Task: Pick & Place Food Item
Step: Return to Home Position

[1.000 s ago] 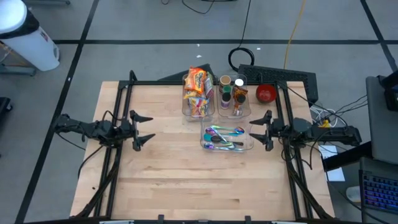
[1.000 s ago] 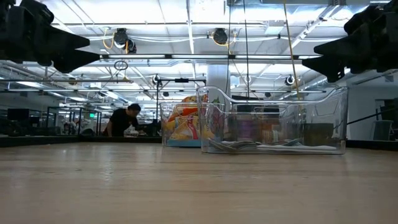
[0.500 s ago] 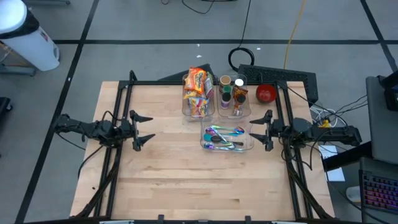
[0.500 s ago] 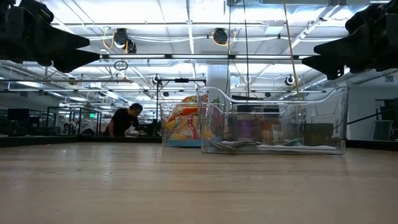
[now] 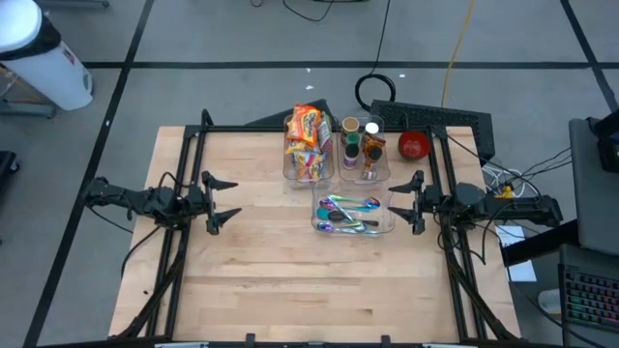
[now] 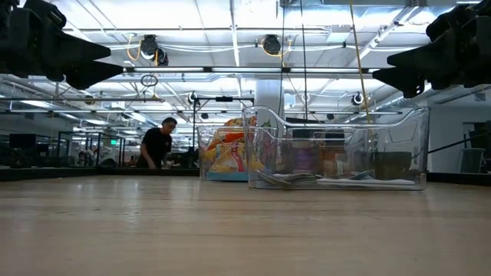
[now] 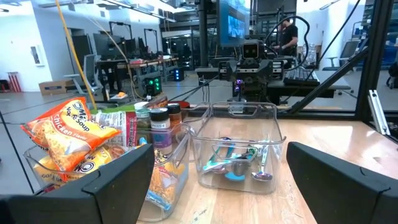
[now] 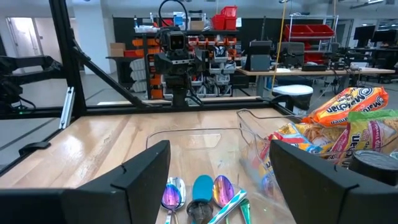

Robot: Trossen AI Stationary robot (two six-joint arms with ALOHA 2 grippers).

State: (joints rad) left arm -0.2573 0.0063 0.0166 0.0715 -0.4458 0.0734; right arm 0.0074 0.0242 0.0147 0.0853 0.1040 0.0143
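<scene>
Spoons (image 5: 348,214) in front bin (image 5: 315,224); packets (image 5: 308,140), jars (image 5: 362,145) behind.

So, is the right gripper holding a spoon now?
No, the right gripper is open, nothing between its fingers; the spoons lie in the clear bin.

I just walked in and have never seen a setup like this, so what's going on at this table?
Nothing is being handled right now. The left tool and right tool are both open and empty, sitting at opposite sides of the table. Between them, spoons lie in the front bin. Behind it, noodle packets fill the second bin and jars the third bin. The sorting looks finished.
</scene>
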